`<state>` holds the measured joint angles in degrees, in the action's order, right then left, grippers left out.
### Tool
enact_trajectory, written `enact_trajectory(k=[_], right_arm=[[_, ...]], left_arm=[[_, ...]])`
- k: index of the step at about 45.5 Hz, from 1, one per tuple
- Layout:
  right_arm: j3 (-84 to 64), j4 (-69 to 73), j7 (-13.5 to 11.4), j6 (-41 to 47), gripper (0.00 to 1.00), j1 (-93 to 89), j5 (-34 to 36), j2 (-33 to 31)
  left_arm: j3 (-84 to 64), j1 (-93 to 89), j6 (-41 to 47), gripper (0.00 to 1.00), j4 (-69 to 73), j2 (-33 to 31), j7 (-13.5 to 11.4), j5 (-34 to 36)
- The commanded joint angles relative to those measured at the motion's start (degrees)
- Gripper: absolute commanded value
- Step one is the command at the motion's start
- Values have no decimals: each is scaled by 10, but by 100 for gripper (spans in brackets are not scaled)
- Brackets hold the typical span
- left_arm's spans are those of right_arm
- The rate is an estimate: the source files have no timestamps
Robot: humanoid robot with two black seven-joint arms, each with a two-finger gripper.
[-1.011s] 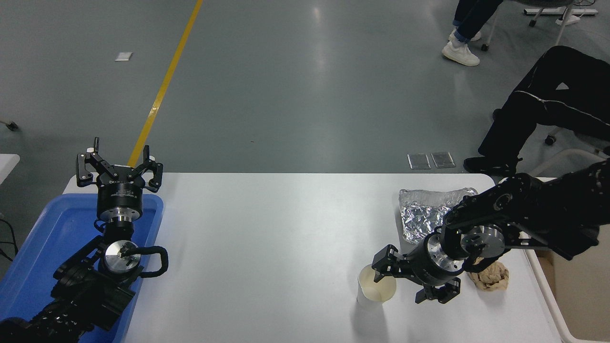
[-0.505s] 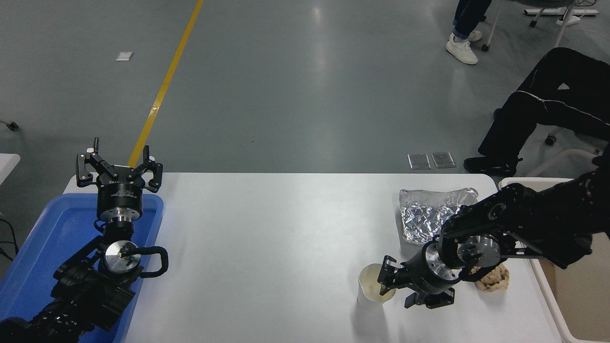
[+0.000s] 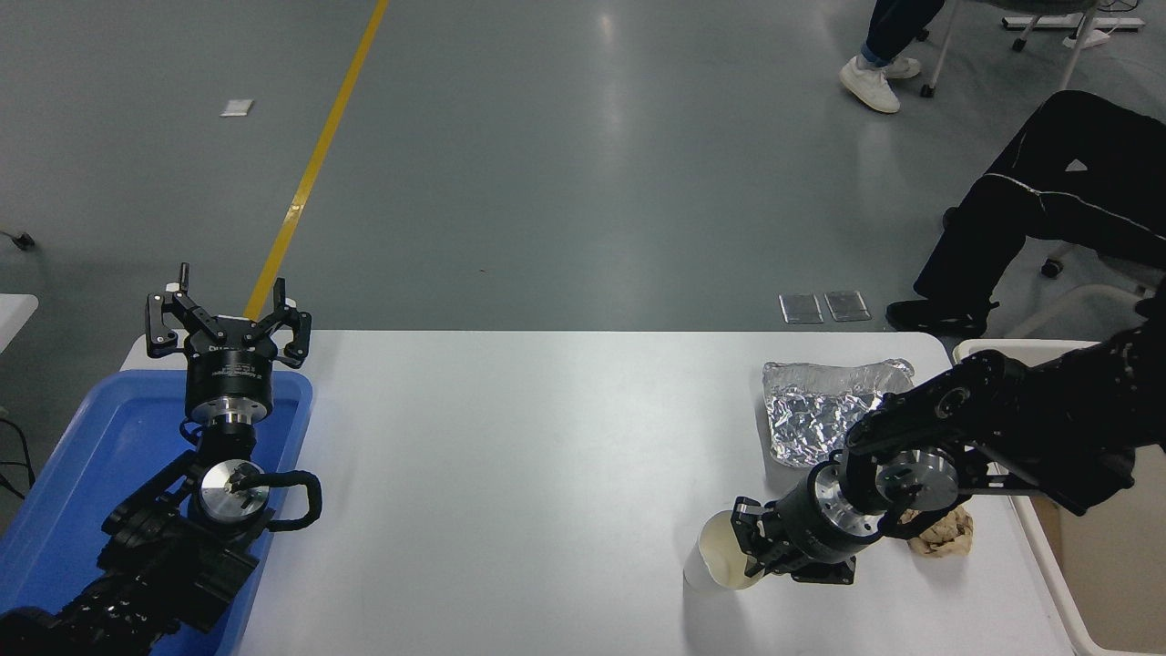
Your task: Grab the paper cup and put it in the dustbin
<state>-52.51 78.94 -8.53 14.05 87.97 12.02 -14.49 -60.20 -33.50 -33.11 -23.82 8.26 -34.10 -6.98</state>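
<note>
Paper cup (image 3: 722,558), near table edge left of the crumpled brown paper ball (image 3: 938,533): pinched at its squashed rim by right gripper (image 3: 751,551), tilted for lifting toward the dustbin (image 3: 1020,346); left gripper (image 3: 228,330) parked, spread.

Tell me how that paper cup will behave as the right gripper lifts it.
The paper cup looks thin-walled and empty, so it is probably very light and will likely dent if squeezed hard. The right gripper has its jaws closed at the rim, and the cup leans, so it may tip or swing. Its tapered round shape would likely roll if dropped on the table.
</note>
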Motion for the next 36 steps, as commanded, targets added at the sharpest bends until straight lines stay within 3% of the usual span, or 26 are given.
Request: enact_trajectory(k=[1, 11, 36], right_arm=[[-8, 35, -1, 16, 0, 66, -8, -40], [-45, 86, -2, 81, 0, 224, -9, -95], [-151, 94, -3, 294, 0, 519, -11, -155]], left_arm=[[0, -1, 0, 99, 0, 0, 0, 0], [0, 0, 0, 99, 0, 0, 0, 0], [0, -1, 0, 99, 0, 0, 0, 0]])
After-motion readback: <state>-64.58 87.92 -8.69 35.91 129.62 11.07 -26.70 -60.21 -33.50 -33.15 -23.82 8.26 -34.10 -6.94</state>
